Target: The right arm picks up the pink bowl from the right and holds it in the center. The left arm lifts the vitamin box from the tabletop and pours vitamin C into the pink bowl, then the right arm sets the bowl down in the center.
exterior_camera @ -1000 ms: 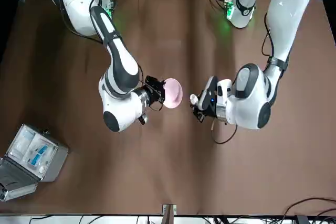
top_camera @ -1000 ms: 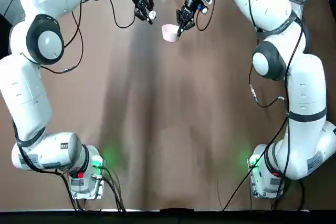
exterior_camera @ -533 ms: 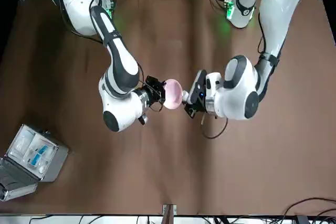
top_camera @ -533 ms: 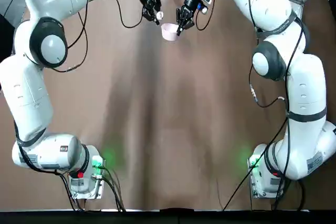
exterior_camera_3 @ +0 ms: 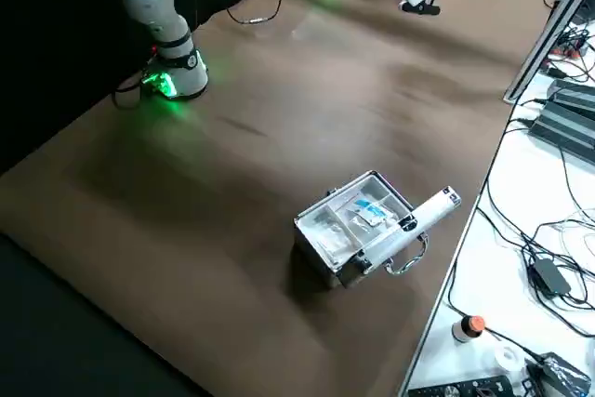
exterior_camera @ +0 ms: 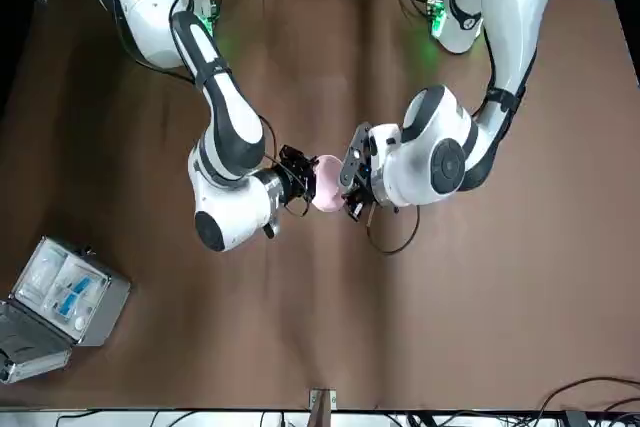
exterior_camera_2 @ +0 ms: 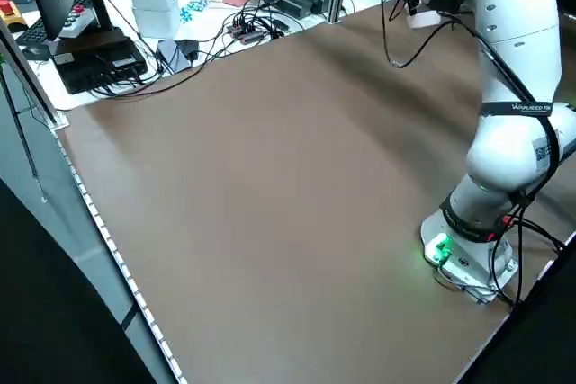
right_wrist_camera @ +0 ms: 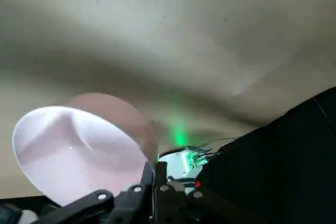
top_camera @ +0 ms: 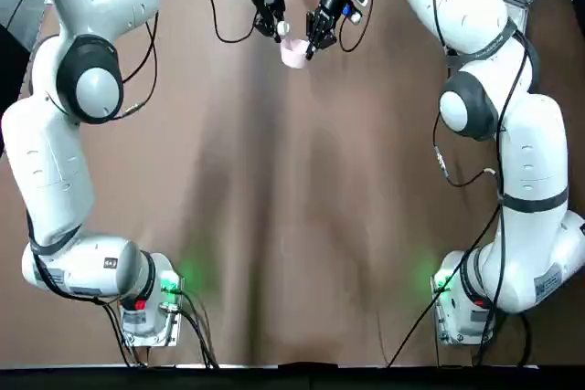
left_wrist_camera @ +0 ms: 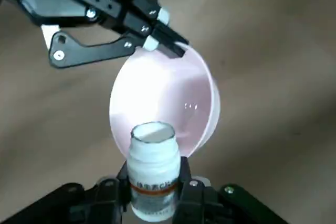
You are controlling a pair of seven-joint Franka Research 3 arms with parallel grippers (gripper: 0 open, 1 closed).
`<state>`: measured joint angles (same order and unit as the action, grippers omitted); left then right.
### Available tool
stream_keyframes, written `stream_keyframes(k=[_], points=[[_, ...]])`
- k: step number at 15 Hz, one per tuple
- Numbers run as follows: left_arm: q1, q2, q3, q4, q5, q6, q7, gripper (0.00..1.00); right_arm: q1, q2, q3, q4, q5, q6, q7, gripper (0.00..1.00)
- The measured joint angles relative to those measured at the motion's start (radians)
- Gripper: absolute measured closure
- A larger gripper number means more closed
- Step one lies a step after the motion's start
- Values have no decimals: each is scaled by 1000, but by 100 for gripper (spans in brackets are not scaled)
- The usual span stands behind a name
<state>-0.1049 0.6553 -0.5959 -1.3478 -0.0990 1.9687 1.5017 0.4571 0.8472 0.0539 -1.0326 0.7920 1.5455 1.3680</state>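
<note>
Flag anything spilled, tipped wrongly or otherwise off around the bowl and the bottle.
Nothing stands out. The right gripper pinches the pink bowl by its rim, and the left gripper holds the open white bottle at the bowl's edge; no spill shows.

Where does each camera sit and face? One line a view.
Top: overhead, looking down; left arm, right arm, pink bowl.
Front: across the table, facing robot; both arms, grey case.
Left side: raised, diagonal; one arm.
Right side: raised, diagonal; grey case, arm base.
Left wrist: left hand holding vitamin bottle by bowl.
Right wrist: right hand gripping bowl rim.
Shared: bowl in both wrist views.

white arm (exterior_camera_2: 504,87), brown tabletop (exterior_camera_2: 270,195), cluttered bench (exterior_camera_2: 180,6)
</note>
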Motion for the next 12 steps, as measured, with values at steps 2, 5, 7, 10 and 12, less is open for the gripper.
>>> stream_keyframes(k=[2,5,7,10,12], points=[[-6,-1,-1,7,45,0,-40,64,0,0,0,0,0,0,1,98],[-22,-8,-1,15,126,0,-115,64,0,0,0,0,1,0,1,98],[-42,-12,0,24,145,4,-166,64,0,1,0,0,2,-1,1,98],[-73,-13,0,32,224,23,-233,64,0,3,0,0,8,-3,2,98],[-91,-13,1,33,272,29,-267,64,0,4,0,0,12,-3,2,98]])
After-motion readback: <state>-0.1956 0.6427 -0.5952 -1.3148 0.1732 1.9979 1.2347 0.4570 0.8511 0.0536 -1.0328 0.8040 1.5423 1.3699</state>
